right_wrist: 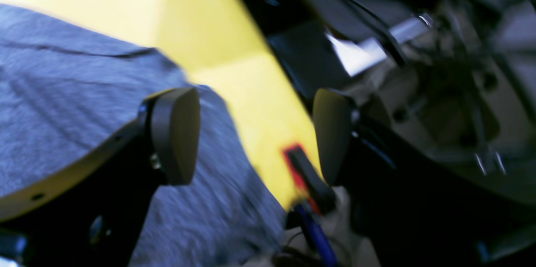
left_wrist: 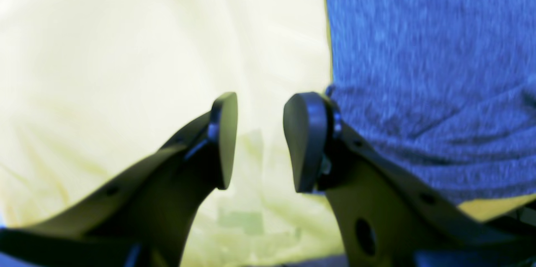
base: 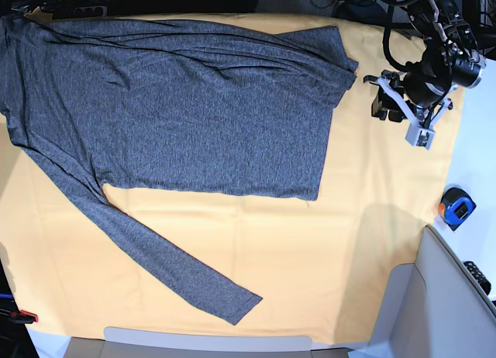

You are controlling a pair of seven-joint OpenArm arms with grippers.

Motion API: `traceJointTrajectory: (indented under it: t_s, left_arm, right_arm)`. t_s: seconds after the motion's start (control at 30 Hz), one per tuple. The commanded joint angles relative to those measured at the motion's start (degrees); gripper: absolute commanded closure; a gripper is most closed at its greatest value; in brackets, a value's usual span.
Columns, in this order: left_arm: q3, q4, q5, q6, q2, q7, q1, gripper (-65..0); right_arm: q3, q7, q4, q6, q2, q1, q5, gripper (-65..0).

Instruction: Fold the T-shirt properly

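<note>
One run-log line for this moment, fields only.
stage: fold not begun | T-shirt: spread flat on yellow cloth, one sleeve angled toward near edge | left gripper: open, empty, beside shirt edge | right gripper: open, empty

A yellow-orange cloth (base: 364, 242) is covering most of the worktop. Lying flat on the cloth is the dark grey T-shirt (base: 194, 110), its body stretching across the far half. One long sleeve (base: 155, 257) is running diagonally toward the near edge, ending just short of it; the other is lying folded along the far side. A small tape measure (base: 456, 207) is sitting at the cloth's edge, well apart from the shirt.
</note>
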Motion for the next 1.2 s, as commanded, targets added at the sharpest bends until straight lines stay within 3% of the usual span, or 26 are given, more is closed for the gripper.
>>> traceJointTrajectory:
  t_s: [0.0,0.17,0.33,0.4,0.5,0.8,1.17]
  left_arm:
    - [0.04,0.55,-0.61,-0.05,-0.56,-1.01,-2.89,-22.0]
    - [0.13,-8.24,-0.61,-0.05,2.08,-1.01,-14.06,-22.1]
    - [-0.23,-28.99,-0.7,-0.32,3.13,-1.01,-24.96,-22.1]
    - [-0.31,-36.46,-0.7,-2.69,3.04,-1.01,-28.21,-22.1]
    - [-0.31,-46.22,-0.61,-5.77,2.87,-1.01,-32.26,-22.1]
    - [0.3,-68.2,-0.61,-6.21,2.96,-11.17,-37.97,-22.1]
    - [0.39,-70.66,-0.61,-6.21,4.71,-12.31,-38.76,-22.0]
  right_arm:
    - [-2.4,1.03,0.68,-0.07,1.55,2.68,-2.92,-42.1]
    - [-16.91,4.02,-6.18,0.37,1.29,12.09,-18.48,-42.1]
    - [-27.28,14.74,-19.63,0.37,1.64,16.75,-25.25,-42.1]
    - [-29.13,17.47,-23.85,0.37,1.64,17.89,-26.66,-42.1]
    - [-29.48,18.17,-27.89,0.37,1.64,19.39,-26.66,-42.1]
    - [-29.31,18.26,-29.56,0.37,3.22,20.27,-26.66,-42.1]
    - [-29.48,18.26,-29.83,0.37,2.87,20.09,-26.66,-42.1]
